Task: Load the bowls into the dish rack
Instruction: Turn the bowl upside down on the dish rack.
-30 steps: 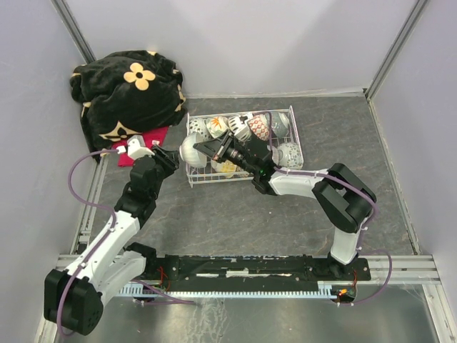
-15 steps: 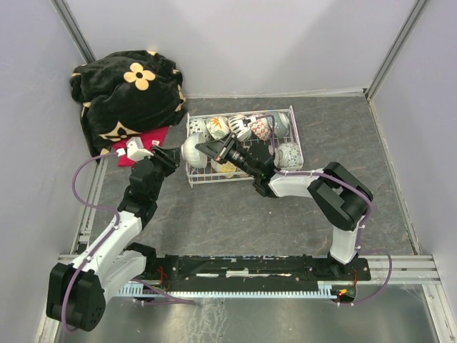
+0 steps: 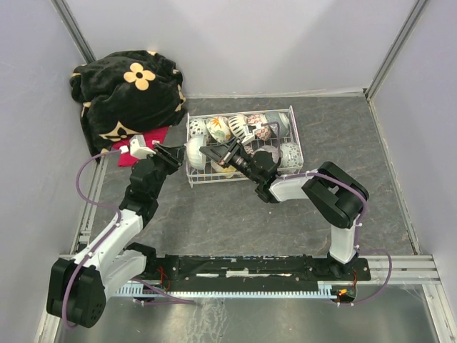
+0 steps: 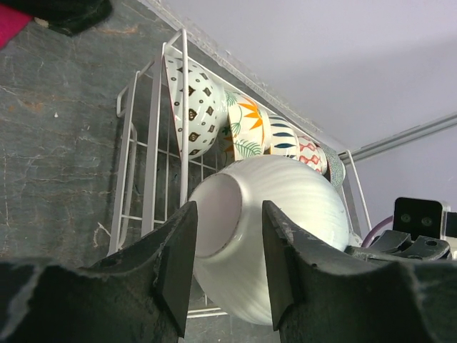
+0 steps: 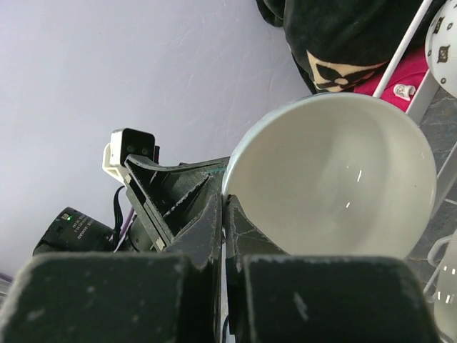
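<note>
Hovering over the white wire dish rack's left end, a plain white bowl sits between both grippers: right gripper pinches its rim, left gripper fingers spread around its base.

The tabletop is dark grey and mottled like stone. The white wire dish rack sits on it toward the far side. Left of the rack lies a crumpled black blanket with tan flower shapes, a pink cloth showing at its near edge.
</note>
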